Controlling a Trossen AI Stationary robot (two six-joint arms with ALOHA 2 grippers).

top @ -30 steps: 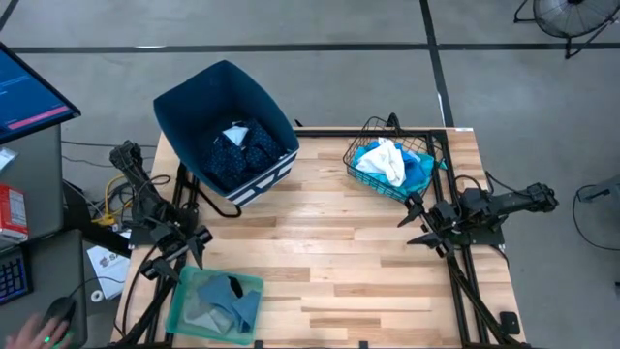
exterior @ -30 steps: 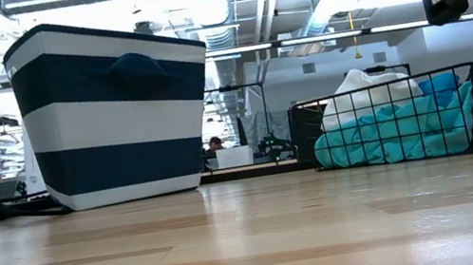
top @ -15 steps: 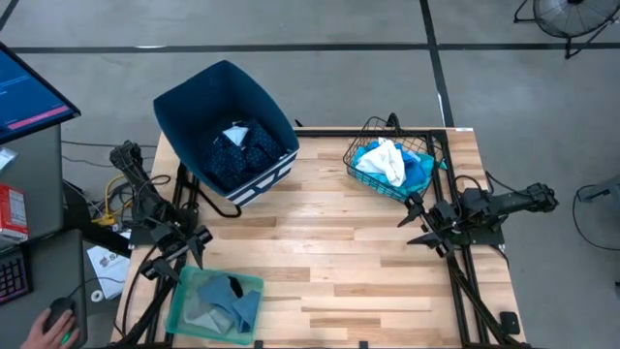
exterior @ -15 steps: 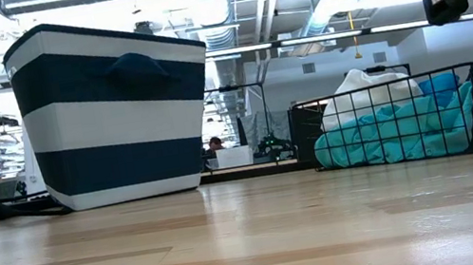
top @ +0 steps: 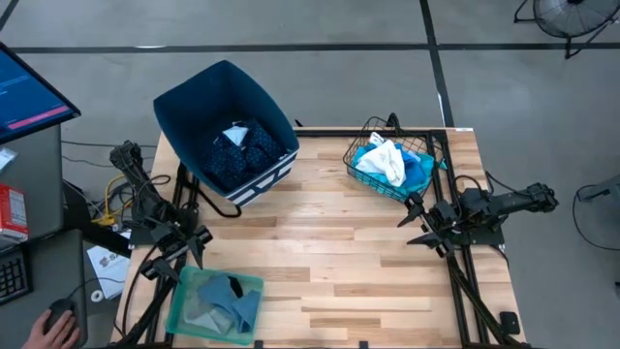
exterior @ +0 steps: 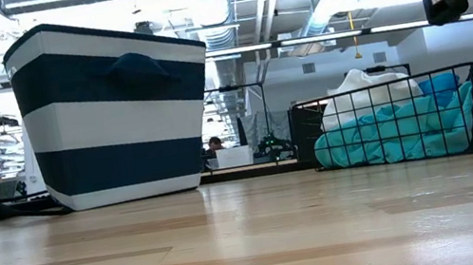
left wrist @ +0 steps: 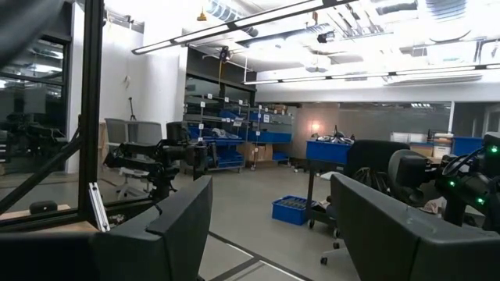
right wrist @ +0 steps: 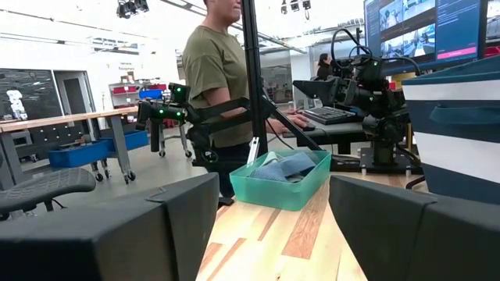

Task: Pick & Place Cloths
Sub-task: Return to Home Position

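Note:
The cloths lie in three containers. A dotted navy cloth (top: 232,150) with a white piece sits in the dark blue bin (top: 184,102). Turquoise, white and bright blue cloths (top: 387,163) fill the wire basket (exterior: 398,120). Pale blue, grey and black cloths (top: 221,299) lie in the green tray (top: 184,286). My left gripper (top: 194,247) hovers open at the table's left edge, just above the tray. My right gripper (top: 415,221) hovers open near the right edge, on the near side of the basket. Their wrist views show the left gripper (left wrist: 269,187) and the right gripper (right wrist: 273,187) with nothing between the fingers.
The bin (exterior: 113,115) stands at the table's far left, the basket at the far right, the tray (right wrist: 285,176) at the near left corner. Bare wood (top: 339,242) spans the middle. A person (right wrist: 215,78) stands beyond the table's left side; a hand (top: 53,330) rests at a desk.

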